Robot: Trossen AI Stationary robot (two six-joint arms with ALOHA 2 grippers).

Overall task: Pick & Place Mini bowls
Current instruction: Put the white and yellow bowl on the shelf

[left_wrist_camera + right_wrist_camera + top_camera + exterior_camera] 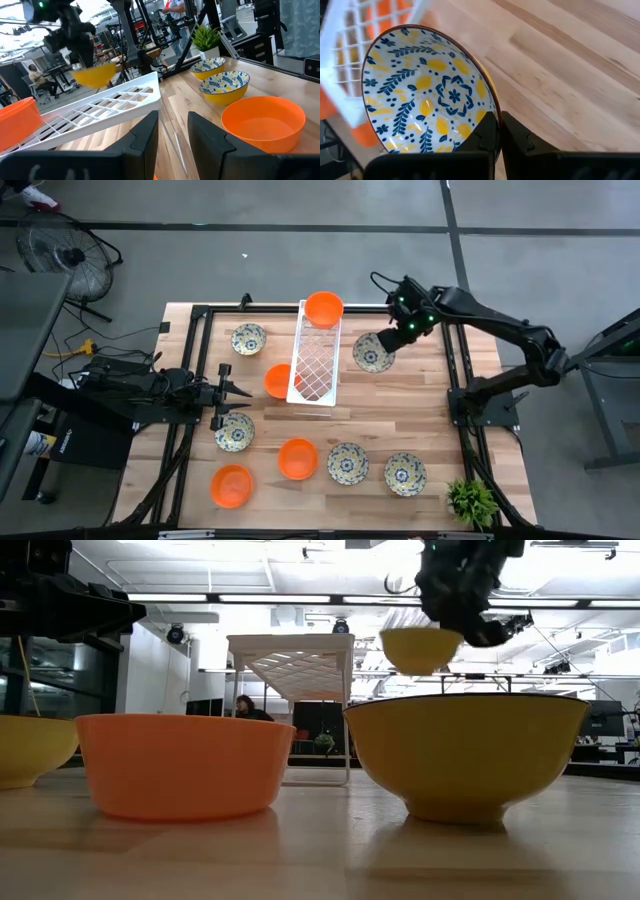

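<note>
My right gripper (398, 338) is shut on a cream bowl with a blue-and-yellow floral pattern (427, 92), held in the air just right of the long white lattice tray (318, 355). The low view shows this bowl (421, 648) hanging above the table. An orange bowl (324, 308) sits at the tray's far end, and another (278, 380) lies at its left side. More floral bowls (249, 339) (234, 431) (348, 463) and orange bowls (297, 459) (232, 485) rest on the table. My left gripper (172, 130) waits open at the table's left, holding nothing. My right gripper pinches the floral bowl's rim (491, 111), one finger (482, 132) inside the bowl and the other outside its wall. The fingers slant down from the table's right and far side. The bowl is lifted clear of the table, mouth up, below the gripper.
A small potted plant (472, 502) stands at the near right corner. Black frame rails (462, 370) run along the table's left and right sides. Bare wood lies between the tray and the right rail. A person sits in the room beyond the table (245, 708).
</note>
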